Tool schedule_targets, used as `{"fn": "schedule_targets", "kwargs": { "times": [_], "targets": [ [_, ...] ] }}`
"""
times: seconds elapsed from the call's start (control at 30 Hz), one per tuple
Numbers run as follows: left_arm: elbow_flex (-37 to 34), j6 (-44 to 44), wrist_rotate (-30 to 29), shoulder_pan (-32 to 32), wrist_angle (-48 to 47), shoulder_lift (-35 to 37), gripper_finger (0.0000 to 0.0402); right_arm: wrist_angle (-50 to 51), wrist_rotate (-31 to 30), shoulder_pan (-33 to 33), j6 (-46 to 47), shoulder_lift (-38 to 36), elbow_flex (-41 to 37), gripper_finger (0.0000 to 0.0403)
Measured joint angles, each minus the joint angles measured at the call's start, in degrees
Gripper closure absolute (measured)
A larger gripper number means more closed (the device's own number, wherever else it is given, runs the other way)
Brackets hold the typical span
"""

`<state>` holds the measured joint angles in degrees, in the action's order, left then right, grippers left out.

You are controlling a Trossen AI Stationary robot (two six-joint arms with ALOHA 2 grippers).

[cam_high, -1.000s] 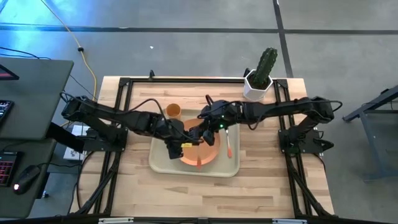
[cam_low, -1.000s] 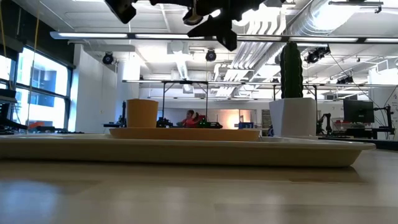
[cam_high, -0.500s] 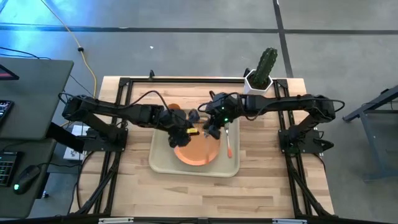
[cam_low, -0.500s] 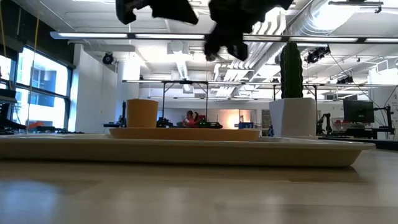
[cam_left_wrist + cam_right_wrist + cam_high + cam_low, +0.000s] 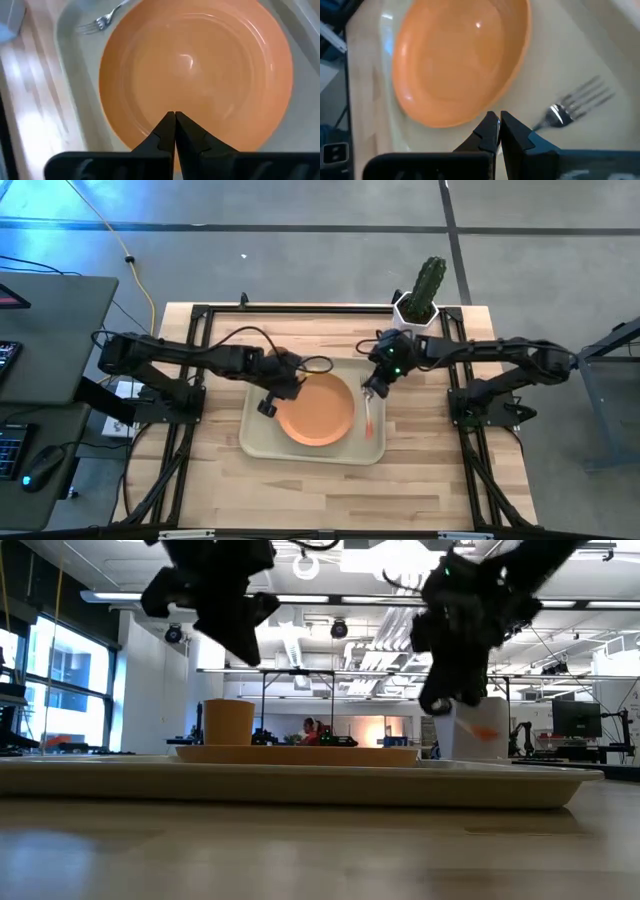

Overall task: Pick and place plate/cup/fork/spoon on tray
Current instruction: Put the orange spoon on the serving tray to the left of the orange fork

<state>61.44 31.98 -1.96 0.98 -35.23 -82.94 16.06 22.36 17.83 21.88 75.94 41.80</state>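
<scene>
A: Where are the things now?
B: The plate (image 5: 318,410) lies flat in the middle of the tray (image 5: 257,442). The fork (image 5: 370,412) lies on the tray just beside the plate, on the right arm's side. The cup (image 5: 228,721) shows only in the low view, standing upright behind the plate. The spoon is in the right tool.
A: And the two tools?
B: The left tool (image 5: 267,406) is above the plate's edge on the left arm's side, its fingers (image 5: 168,134) pressed together, holding nothing. The right tool (image 5: 372,383) is above the fork's tines, closed on the spoon. The cactus pot (image 5: 415,318) stands at the table (image 5: 300,490) far corner
</scene>
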Motion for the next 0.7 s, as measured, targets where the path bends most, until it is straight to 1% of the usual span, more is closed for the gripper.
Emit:
{"fn": "schedule_targets", "kwargs": {
  "times": [0.1, 0.23, 0.37, 0.53, 0.7],
  "targets": [
    [-1.84, -4.19, -0.02, 0.87, 2.20, 0.34, 0.0401, -6.97, 0.21, 1.48, 2.09, 1.74, -4.86, 0.0402],
    [-2.44, -8.09, -0.05, 2.41, 3.16, 0.62, 0.0401, -13.31, -0.12, 2.53, 1.87, 5.31, -6.19, 0.0402],
    [-2.46, -11.00, -0.11, 4.00, 4.67, 2.40, 0.0401, -15.63, 0.02, 2.81, 0.58, 9.31, -6.21, 0.0403],
    [-2.40, -15.50, -0.23, 4.76, 6.96, 6.85, 0.0401, -17.60, 0.06, 2.85, -0.14, 12.44, -6.21, 0.0402],
    [-2.40, -20.40, -1.70, 4.56, 7.15, 11.18, 0.0401, -21.92, -2.58, 3.25, -0.10, 13.37, -6.21, 0.0394]
  ]
}}
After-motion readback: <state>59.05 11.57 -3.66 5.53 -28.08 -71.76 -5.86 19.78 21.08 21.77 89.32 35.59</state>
